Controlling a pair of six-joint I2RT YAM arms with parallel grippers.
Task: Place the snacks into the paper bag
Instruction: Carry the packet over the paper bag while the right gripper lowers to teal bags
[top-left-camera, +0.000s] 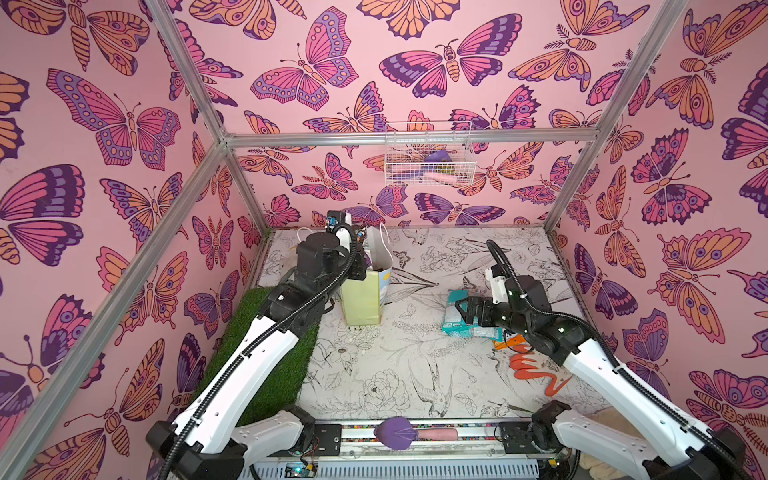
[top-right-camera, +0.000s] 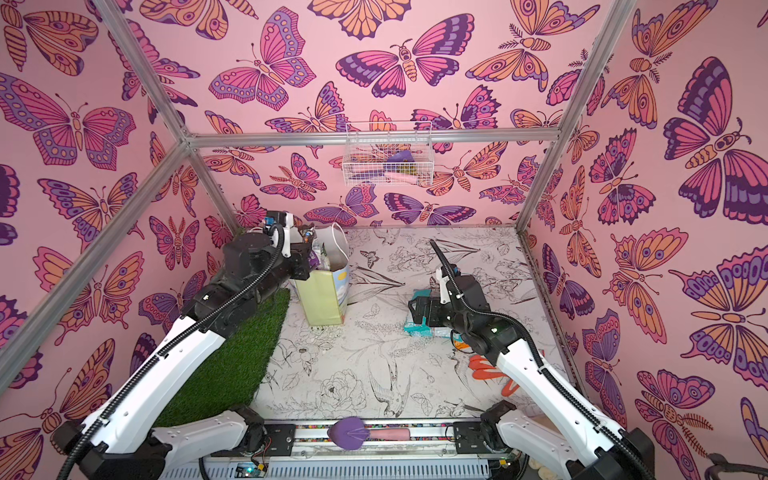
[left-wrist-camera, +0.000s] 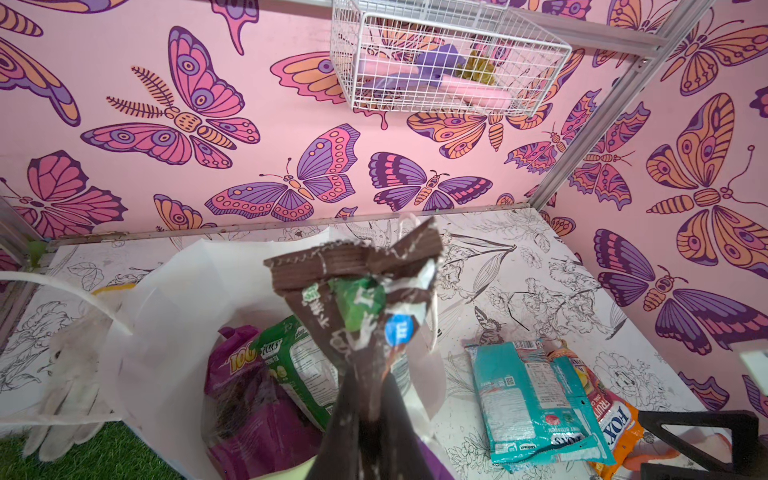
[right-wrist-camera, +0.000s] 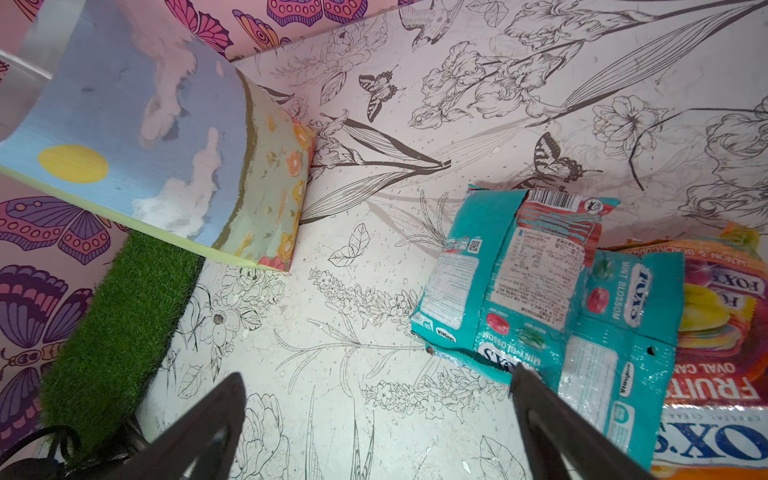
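The paper bag (top-left-camera: 363, 299) (top-right-camera: 324, 297) stands upright at the back left, beside the turf mat. Its white inside (left-wrist-camera: 166, 299) holds a purple pouch (left-wrist-camera: 249, 415) and a green packet (left-wrist-camera: 303, 365). My left gripper (left-wrist-camera: 365, 386) (top-left-camera: 360, 257) is over the bag's mouth, shut on the dark brown M&M's packet (left-wrist-camera: 357, 291). Two teal packets (right-wrist-camera: 519, 291) (top-left-camera: 453, 320) lie overlapping on the table at the right, partly on the orange Fox's bag (right-wrist-camera: 723, 332) (left-wrist-camera: 619, 419). My right gripper (right-wrist-camera: 378, 374) (top-left-camera: 463, 309) hovers open at their edge, with one fingertip (right-wrist-camera: 523, 374) over a teal packet.
A green turf mat (top-left-camera: 270, 361) lies along the left side. An orange-and-grey glove (top-left-camera: 536, 370) rests under the right arm, and a grey-white glove (left-wrist-camera: 70, 374) lies beside the bag. A white wire basket (top-left-camera: 428, 153) hangs on the back wall. A purple object (top-left-camera: 395, 432) sits on the front rail.
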